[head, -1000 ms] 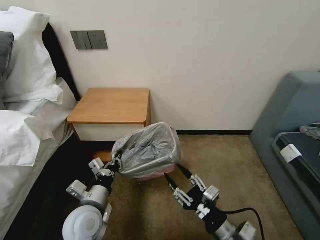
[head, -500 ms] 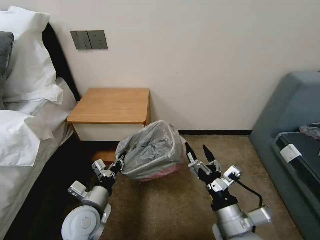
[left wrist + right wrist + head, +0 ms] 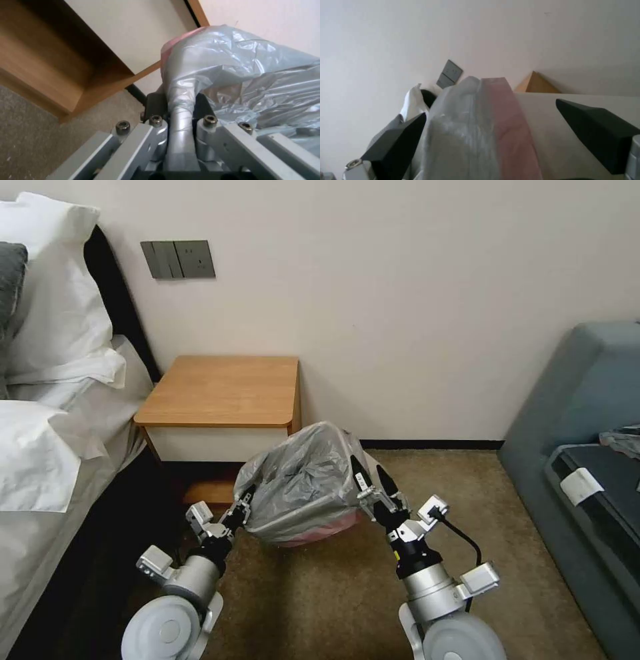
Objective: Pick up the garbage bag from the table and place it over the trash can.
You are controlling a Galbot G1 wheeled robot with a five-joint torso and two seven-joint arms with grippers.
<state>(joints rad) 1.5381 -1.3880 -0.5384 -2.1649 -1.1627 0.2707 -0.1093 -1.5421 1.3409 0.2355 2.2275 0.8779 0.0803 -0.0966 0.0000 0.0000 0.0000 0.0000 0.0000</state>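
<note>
draping over the trash can (image 3: 313, 530) on the carpet beside the table (image 3: 223, 392), the garbage bag (image 3: 300, 480) is pinched at its near-left edge by the left gripper (image 3: 241, 508); the right gripper (image 3: 371, 480) gapes, straddling its right edge

In the lower left of the head view, the left arm reaches up and forward, its hand (image 3: 243, 508) clamped tight on a pinched fold of plastic, fingers (image 3: 156, 105) pressed against it. In the lower centre-right, the right arm angles up and leftward, its hand (image 3: 371, 481) spread, black fingertips (image 3: 398, 140) apart.
</note>
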